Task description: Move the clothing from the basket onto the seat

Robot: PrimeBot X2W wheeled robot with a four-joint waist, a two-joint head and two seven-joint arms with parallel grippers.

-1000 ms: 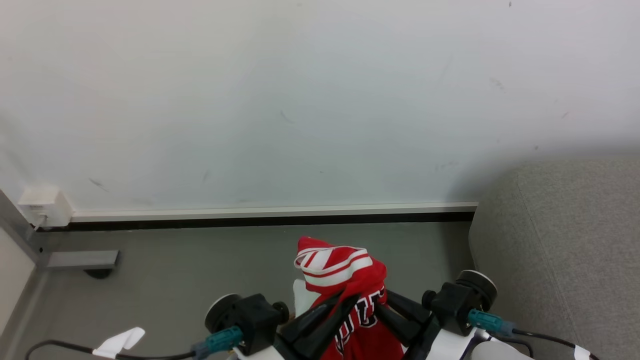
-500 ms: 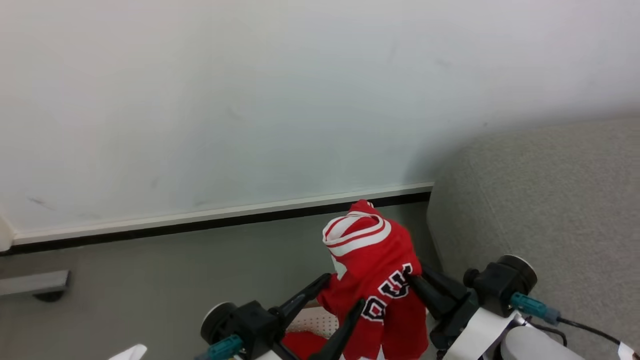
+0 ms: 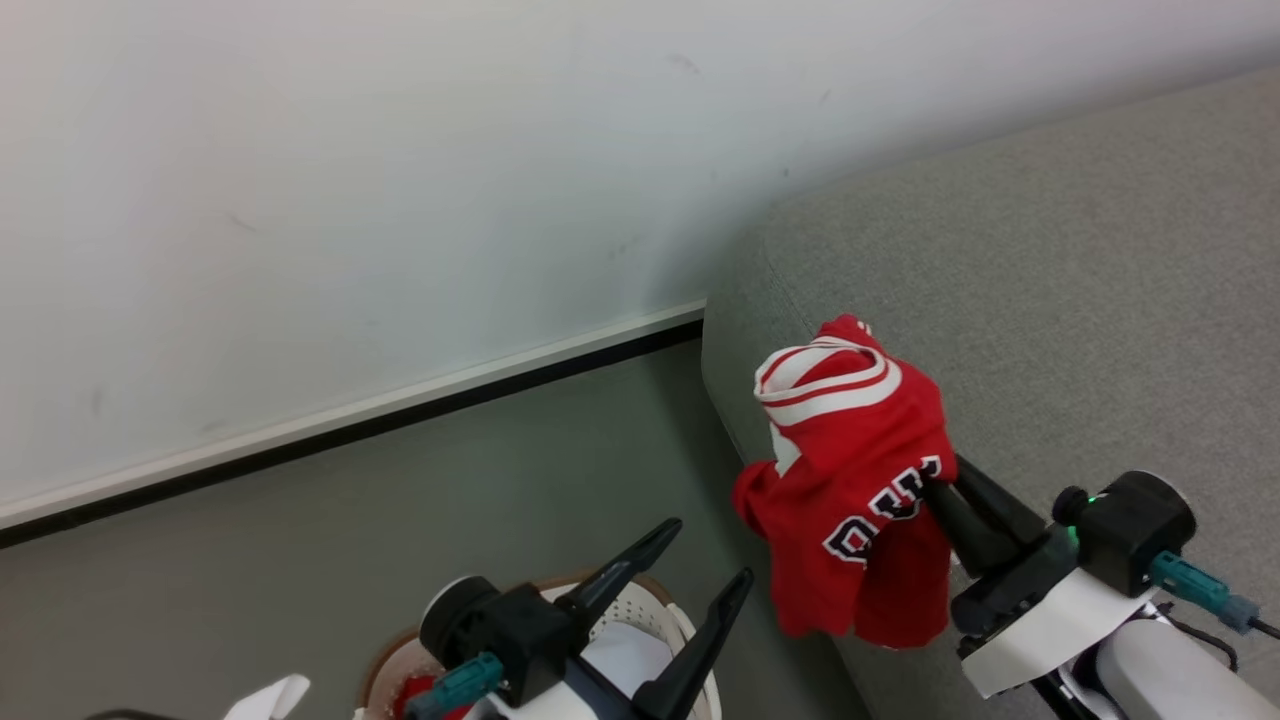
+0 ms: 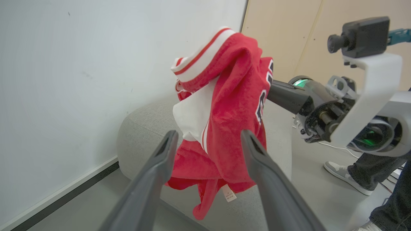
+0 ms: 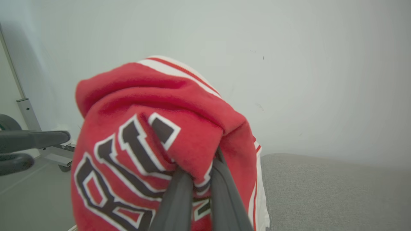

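Progress entry. The jersey is out of the basket and hangs in the air, bunched, from the right gripper. That gripper's two fingers are pinched nearly together on a fold of the red cloth just under the lettering. In the head view the bundle hangs at the near corner of the sofa, partly over its edge and partly over the floor. I cannot tell whether its lower hem brushes the grey fabric. I judge it as not yet laid down.

The left gripper is spread wide, holds nothing, and sits above the basket. A white cloth lies in the basket, along with a scrap of red near the left rim that I cannot identify.

Estimate: lift-out done, carry mostly done. Remaining is to bring the bundle further in over the cushion, lower it, and open the fingers.

Writing: black block letters with white outlines, crumpled. From the right wrist view I read what looks like "B" and "U". The rest is folded under, so there is no full word. A small white care tag hangs at the hem, its print too small to read.
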